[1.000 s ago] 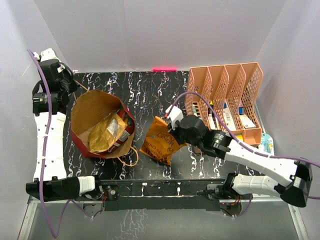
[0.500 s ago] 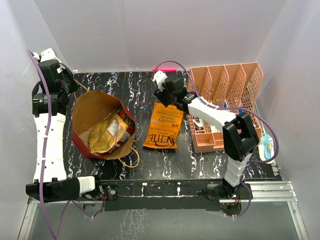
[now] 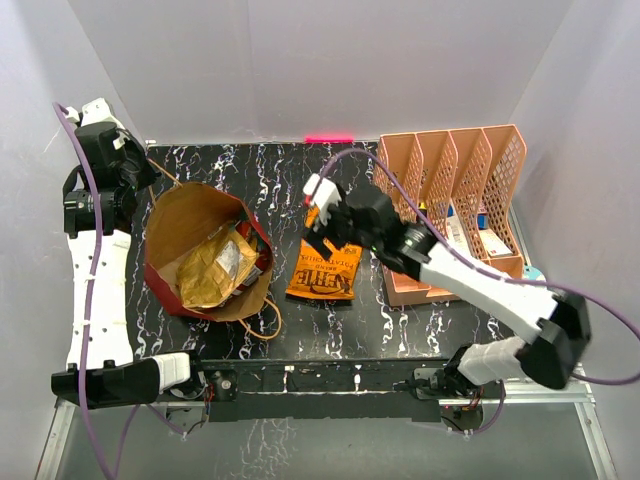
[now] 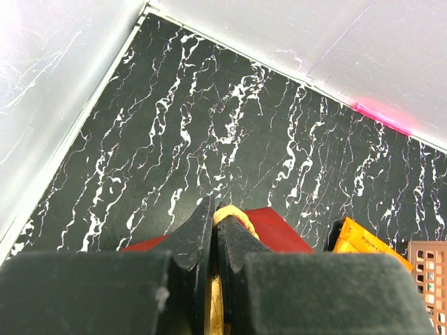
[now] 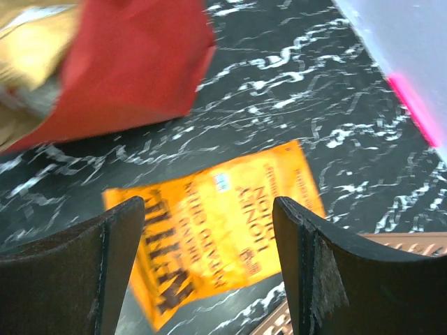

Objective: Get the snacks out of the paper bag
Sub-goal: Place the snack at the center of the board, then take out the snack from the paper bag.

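The paper bag (image 3: 185,215), red outside and brown inside, stands open at the left with a gold-brown snack (image 3: 215,265) and other packets in it. My left gripper (image 3: 143,178) is at the bag's far rim. In the left wrist view this left gripper (image 4: 215,223) is shut on the bag's brown cord handle (image 4: 235,208), above the red bag wall (image 4: 279,234). An orange snack (image 3: 322,268) lies flat on the table right of the bag. My right gripper (image 3: 318,228) hovers over its far end. Seen from the right wrist, that gripper (image 5: 209,209) is open, empty, above the orange packet (image 5: 223,223).
A pink mesh desk organiser (image 3: 450,200) with pens and stationery stands at the back right, close to the right arm; its rim (image 5: 412,241) shows beside the right fingers. The red bag (image 5: 133,63) is left of the orange packet. White walls enclose the table.
The right gripper opened and let go of the orange packet, which now lies flat on the table. The right arm swung to the back, then returned over the packet. The left arm held still.
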You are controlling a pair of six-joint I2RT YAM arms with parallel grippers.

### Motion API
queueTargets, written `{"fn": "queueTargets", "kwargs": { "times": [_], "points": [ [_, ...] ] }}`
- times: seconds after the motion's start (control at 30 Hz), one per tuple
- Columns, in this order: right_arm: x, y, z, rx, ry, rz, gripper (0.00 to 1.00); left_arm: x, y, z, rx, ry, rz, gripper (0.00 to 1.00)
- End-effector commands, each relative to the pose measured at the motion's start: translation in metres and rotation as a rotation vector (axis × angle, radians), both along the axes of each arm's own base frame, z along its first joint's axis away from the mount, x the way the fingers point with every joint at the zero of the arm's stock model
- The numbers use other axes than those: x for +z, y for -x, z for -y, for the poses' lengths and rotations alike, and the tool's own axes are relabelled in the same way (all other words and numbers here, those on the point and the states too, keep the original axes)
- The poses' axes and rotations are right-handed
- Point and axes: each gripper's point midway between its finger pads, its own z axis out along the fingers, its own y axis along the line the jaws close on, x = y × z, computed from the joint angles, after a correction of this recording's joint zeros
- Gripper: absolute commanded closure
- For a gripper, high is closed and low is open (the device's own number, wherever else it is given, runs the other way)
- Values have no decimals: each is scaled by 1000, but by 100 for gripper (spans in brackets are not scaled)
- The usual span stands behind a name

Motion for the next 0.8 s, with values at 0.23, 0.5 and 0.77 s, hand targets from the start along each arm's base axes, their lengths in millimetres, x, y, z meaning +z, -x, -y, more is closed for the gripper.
{"fn": "queueTargets", "kwargs": {
  "times": [0.23,0.5,0.77],
  "points": [
    [31,161,-20,434,-178,112,25,23,-1,0,-1,0,83,100],
    [68,198,-88,759,-45,424,24,25,-1,0,-1,0,80,100],
    [52,165,-154,876,202,631,19,28,-4,2,-8,7,84,100]
  ]
}}
